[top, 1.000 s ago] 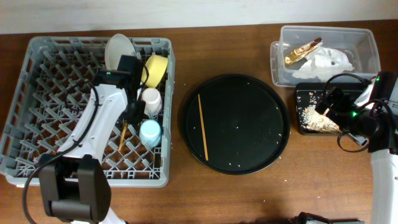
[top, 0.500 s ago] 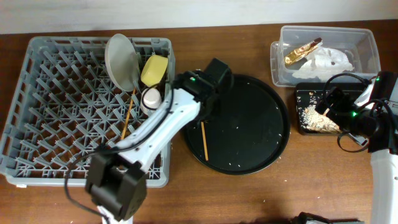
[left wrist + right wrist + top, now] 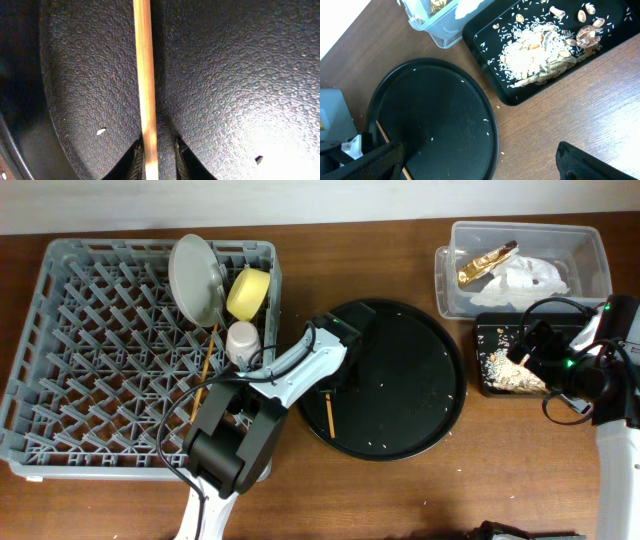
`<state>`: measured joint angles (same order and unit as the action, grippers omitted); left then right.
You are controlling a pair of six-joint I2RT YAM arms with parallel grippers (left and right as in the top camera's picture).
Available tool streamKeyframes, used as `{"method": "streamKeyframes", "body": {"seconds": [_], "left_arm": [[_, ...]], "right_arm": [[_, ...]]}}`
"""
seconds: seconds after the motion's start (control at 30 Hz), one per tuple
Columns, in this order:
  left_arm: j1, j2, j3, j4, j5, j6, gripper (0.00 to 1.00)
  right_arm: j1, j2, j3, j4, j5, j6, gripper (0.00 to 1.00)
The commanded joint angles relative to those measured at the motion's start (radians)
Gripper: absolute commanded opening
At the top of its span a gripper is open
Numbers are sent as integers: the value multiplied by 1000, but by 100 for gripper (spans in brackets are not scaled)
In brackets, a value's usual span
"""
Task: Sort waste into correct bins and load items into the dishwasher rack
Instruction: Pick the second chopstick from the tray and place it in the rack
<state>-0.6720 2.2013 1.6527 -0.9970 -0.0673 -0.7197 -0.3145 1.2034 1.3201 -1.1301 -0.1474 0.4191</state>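
round tray (image 3: 415, 385) open rightward, left arm (image 3: 300, 368) across its left, rack (image 3: 95, 350) seemingly free leftward

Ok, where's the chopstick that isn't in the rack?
In the overhead view the chopstick lies on the left part of the round tray, just right of the rack; the left gripper straddles it.

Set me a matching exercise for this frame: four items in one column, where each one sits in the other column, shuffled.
1 yellow bowl
2 gold wrapper
3 food scraps
4 chopstick seen by the left wrist camera

A round black tray
B clear tub
C dishwasher rack
D flat black rectangular tray

Pairs: 1-C, 2-B, 3-D, 4-A
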Motion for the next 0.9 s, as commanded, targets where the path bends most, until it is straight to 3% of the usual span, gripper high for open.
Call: {"method": "streamKeyframes", "body": {"seconds": [0.0, 0.13, 0.3, 0.37, 0.47, 0.6, 0.67, 0.73, 0.87], "left_arm": [[-6, 5, -17, 2, 19, -6, 1], [-6, 5, -5, -5, 31, 0, 1], [-6, -73, 232, -71, 49, 281, 1], [2, -126, 344, -163, -50, 367, 1], [77, -231, 429, -322, -64, 553, 1], [320, -407, 430, -575, -84, 599, 1], [420, -418, 419, -625, -84, 731, 1], [460, -418, 382, -606, -84, 744, 0], [523, -418, 140, -465, -142, 757, 0]], "right_arm": [[-6, 0, 0, 0, 1, 8, 98], [-6, 0, 0, 0, 1, 8, 98], [-6, 0, 0, 0, 1, 8, 98], [-6, 0, 0, 0, 1, 8, 98], [-6, 0, 0, 0, 1, 8, 99], [-6, 0, 0, 0, 1, 8, 98], [-6, 0, 0, 0, 1, 8, 98], [-6, 0, 0, 0, 1, 8, 99], [-6, 0, 0, 0, 1, 8, 99]]}}
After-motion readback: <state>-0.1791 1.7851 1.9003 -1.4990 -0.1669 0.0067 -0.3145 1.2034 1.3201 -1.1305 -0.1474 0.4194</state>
